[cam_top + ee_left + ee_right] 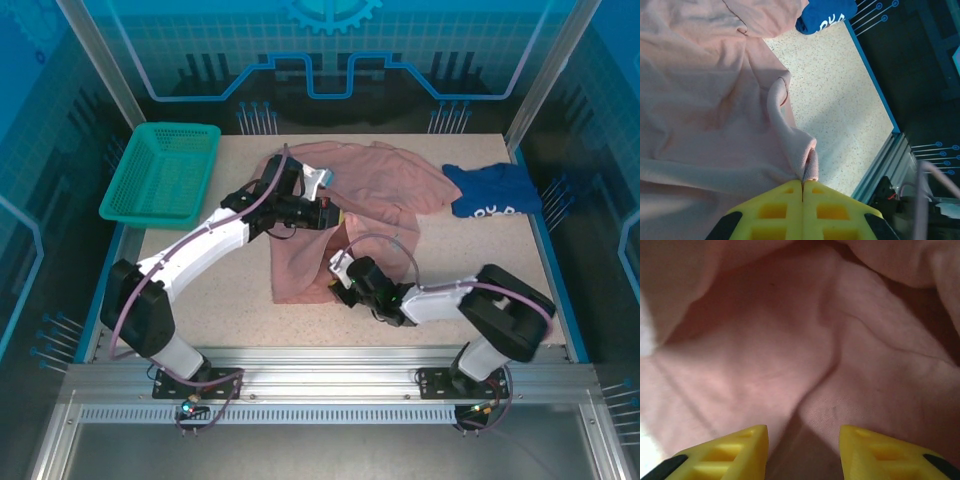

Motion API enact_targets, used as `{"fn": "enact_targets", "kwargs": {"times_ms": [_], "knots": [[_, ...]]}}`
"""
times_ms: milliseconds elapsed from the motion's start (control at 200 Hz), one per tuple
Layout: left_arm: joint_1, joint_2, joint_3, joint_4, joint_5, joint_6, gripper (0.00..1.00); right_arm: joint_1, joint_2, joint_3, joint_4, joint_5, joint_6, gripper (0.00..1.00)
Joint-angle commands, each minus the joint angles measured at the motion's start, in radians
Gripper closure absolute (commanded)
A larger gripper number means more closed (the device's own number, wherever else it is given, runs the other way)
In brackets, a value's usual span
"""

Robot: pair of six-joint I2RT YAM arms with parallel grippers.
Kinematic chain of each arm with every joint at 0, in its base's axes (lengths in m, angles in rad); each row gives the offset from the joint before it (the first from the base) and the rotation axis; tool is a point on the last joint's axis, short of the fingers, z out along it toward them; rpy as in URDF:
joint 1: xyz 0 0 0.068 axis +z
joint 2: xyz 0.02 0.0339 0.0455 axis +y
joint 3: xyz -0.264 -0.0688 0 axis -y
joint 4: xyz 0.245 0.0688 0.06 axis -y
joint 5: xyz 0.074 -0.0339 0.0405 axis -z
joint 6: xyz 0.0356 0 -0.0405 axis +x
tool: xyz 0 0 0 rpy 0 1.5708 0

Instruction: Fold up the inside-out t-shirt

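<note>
A dusty pink inside-out t-shirt (380, 180) is seen from above, lying crumpled across the middle and far part of a speckled table (200, 300), with a green mesh basket (163, 172) at the far left corner and a dark blue shirt (493, 190) bunched apart at the far right. The pink cloth is not laid flat yet, so the folding is judged to be at an early stage. The left gripper (332, 213) is reached over the garment's centre; in its wrist view the yellow fingers (775, 210) are pressed tightly together on a narrow ridge of the t-shirt's fabric (705, 100) – a hemmed edge, it seems, pinched and drawn up into a taut pleat, probably so that the layer can be pulled straight. The right gripper (342, 277) is set low at the near hem of the shirt. In its wrist view its jaws are parted about halfway, with rumpled pink cloth (790, 340) lying between and beyond the tips (740, 445) – nothing is seen clamped, so it is judged poised to take a second hold.
</note>
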Motion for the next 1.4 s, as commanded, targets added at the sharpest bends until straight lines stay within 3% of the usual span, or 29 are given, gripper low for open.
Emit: {"fn": "enact_targets", "kwargs": {"times_ms": [0,170,295,485,665,800,1080,1396], "knots": [[0.010,-0.051,0.060,-0.079,0.064,-0.001,1.00,0.010,0.096,0.072,0.225,0.182,-0.057,0.58],[0.008,-0.084,0.113,-0.109,0.101,-0.014,1.00,-0.041,0.192,0.167,0.177,0.327,0.023,0.57],[0.004,-0.124,0.108,-0.096,0.134,-0.027,1.00,-0.117,0.176,0.198,0.119,0.300,0.126,0.56],[-0.034,-0.145,0.128,-0.058,0.166,-0.038,1.00,-0.166,0.171,0.253,0.063,0.265,0.144,0.53],[-0.045,-0.118,0.201,-0.126,0.110,0.013,1.00,-0.209,0.122,0.189,0.145,0.111,0.127,0.45],[-0.081,-0.110,0.239,-0.100,0.132,-0.004,1.00,-0.202,0.145,0.273,0.017,0.150,0.092,0.43],[-0.219,0.006,0.535,-0.190,0.118,0.047,1.00,-0.194,0.281,0.515,-0.229,0.308,0.144,0.34],[-0.220,-0.052,0.540,-0.147,0.149,0.029,1.00,-0.281,0.351,0.683,-0.470,0.177,0.233,0.19]]}}
